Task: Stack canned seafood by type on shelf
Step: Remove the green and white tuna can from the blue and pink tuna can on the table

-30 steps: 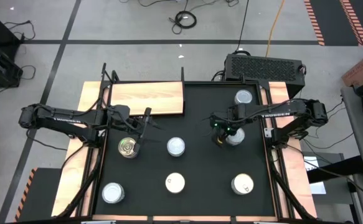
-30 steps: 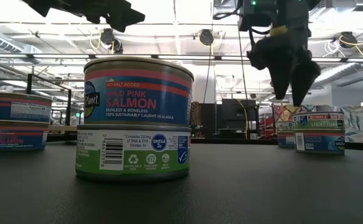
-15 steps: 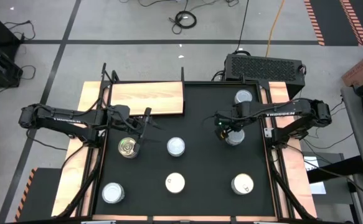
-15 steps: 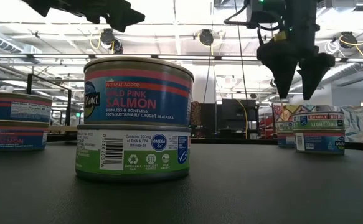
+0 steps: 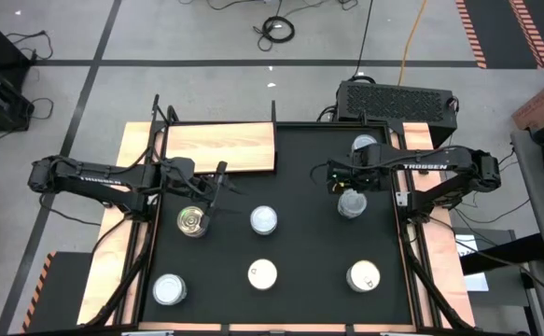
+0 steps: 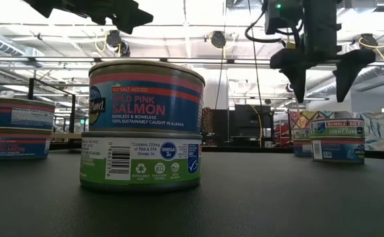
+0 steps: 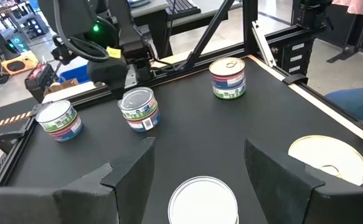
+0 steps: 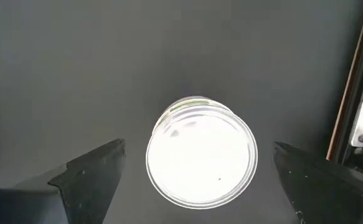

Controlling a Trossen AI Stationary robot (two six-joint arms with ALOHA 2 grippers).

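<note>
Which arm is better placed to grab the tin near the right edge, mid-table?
Right. The right hand hangs open above that tin, which fills its wrist view between the fingers. The left hand, also open, sits across the table near the gold-topped tin.

Both arms are dark, almost black, made of slim tube segments with thicker joints. The left arm (image 5: 94, 179) and the right arm (image 5: 430, 170) each carry white "TROSSEN" letters on one segment. Black cables run along them. A small green light shines near the right wrist (image 6: 277, 6). The fingers (image 7: 128, 171) are matte black, wedge-shaped
</note>
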